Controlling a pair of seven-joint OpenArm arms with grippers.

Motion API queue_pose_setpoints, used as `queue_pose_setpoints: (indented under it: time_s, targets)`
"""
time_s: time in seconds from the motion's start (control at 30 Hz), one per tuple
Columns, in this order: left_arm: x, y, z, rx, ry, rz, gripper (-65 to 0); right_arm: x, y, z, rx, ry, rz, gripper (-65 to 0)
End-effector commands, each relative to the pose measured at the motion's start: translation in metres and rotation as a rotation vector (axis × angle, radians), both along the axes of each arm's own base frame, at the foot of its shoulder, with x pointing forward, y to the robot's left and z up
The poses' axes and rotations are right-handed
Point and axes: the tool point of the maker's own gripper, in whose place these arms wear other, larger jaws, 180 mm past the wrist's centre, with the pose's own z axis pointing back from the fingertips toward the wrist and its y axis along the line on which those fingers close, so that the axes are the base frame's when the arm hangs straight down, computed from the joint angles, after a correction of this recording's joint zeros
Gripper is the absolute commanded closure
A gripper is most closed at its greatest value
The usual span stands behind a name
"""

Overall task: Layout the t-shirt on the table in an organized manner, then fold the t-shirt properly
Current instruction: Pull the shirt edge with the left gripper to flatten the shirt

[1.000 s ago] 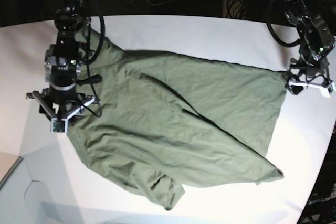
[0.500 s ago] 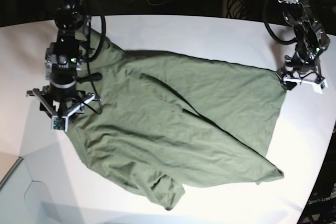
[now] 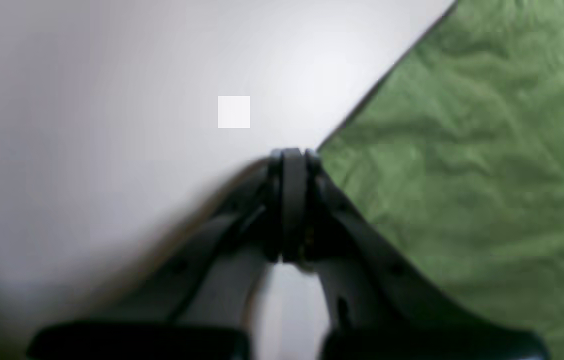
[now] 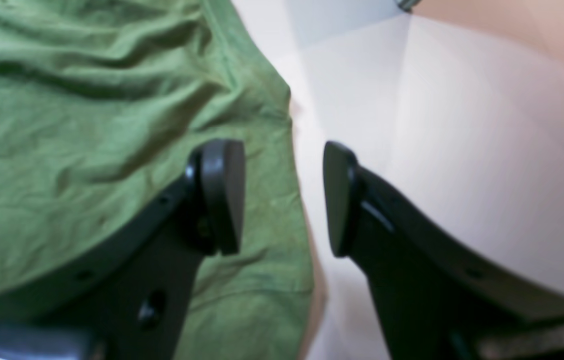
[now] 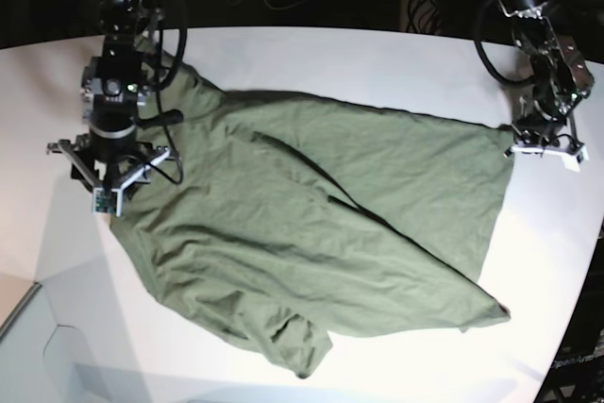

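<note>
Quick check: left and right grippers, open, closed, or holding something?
Left gripper: closed beside the olive-green cotton t-shirt's corner; no fabric visibly pinched.
Right gripper: open, straddling the shirt's edge, holding nothing.

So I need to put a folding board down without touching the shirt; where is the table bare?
The table is bare along its far edge behind the t-shirt, and at the near left corner beside the hem. A narrower strip runs along the near right edge. The middle is covered, and both shirt ends are crowded by the right pincer and left pincer.
</note>
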Motion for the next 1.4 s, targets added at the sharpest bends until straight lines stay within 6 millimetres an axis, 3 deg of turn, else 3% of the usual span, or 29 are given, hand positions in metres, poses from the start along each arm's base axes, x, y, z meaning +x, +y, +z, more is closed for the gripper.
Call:
queue_pose_setpoints:
  time_s: [0.0, 0.2, 0.3, 0.4, 0.57, 0.73, 0.77, 0.9, 1.1, 1.37]
  targets:
    - [-0.006, 0.002, 0.003, 0.012, 0.019, -0.008, -0.2, 0.004, -0.001, 0.016, -0.022, -0.053, 0.010, -26.5]
    - [-0.001, -0.014, 0.046, -0.057, -0.100, -0.053, -0.2, 0.002, -0.001, 0.016, -0.023, -0.051, 0.009, -26.5]
    - [-0.006, -0.006, 0.067, -0.081, -0.159, -0.036, -0.2, 0.002, -0.001, 0.016, -0.022, -0.050, 0.008, -26.5]
    - [-0.007, -0.002, 0.073, -0.104, -0.175, -0.023, -0.4, 0.002, -0.001, 0.016, -0.022, -0.050, 0.008, -26.5]
    - [-0.013, -0.001, 0.050, -0.151, -0.123, 0.002, -2.2, 0.002, -0.001, 0.015, -0.019, -0.047, 0.007, -26.5]
    - [-0.013, 0.001, 0.046, -0.146, -0.111, 0.012, -24.7, -0.002, 0.000, 0.013, -0.022, -0.040, 0.010, -26.5]
    - [-0.013, 0.001, 0.046, -0.145, -0.114, 0.013, -26.6, -0.002, 0.000, 0.013, -0.021, -0.039, 0.010, -26.5]
    - [-0.006, 0.001, 0.046, -0.158, -0.125, 0.021, -25.1, -0.005, 0.000, 0.011, -0.022, -0.034, 0.011, -26.5]
    - [-0.007, 0.001, 0.010, -0.251, -0.053, 0.074, -25.1, -0.006, 0.000, 0.009, -0.021, -0.028, 0.010, -26.5]
    - [-0.004, 0.000, 0.004, -0.268, -0.042, 0.075, -23.4, -0.006, -0.001, 0.009, -0.021, -0.027, 0.008, -26.5]
